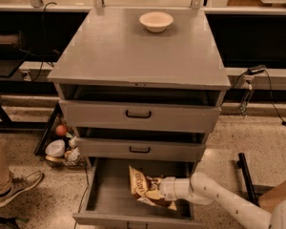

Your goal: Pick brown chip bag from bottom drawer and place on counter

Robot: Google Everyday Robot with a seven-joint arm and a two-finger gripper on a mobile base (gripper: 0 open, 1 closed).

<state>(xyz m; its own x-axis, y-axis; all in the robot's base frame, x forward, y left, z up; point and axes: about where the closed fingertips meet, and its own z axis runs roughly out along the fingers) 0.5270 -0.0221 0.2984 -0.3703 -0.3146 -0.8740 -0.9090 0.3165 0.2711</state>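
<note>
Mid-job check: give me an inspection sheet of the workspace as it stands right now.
Surface: counter holds a white bowl near its back edge.
Job's things: brown chip bag tilted in the open bottom drawer, right of middle.
Clutter: small items on the floor, left of the drawers.
Grippers: gripper at the bag, inside the drawer.
Cables: black cable trailing at right.
Surroundings: person's shoe at left; upper drawers partly open.

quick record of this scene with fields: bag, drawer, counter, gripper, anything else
brown chip bag: inside the bottom drawer, right of middle, not lying flat
bottom drawer: pulled open
counter: no bag on it yet
gripper: down in the drawer, at the bag's right side
white bowl: on the counter, near its back edge
</note>
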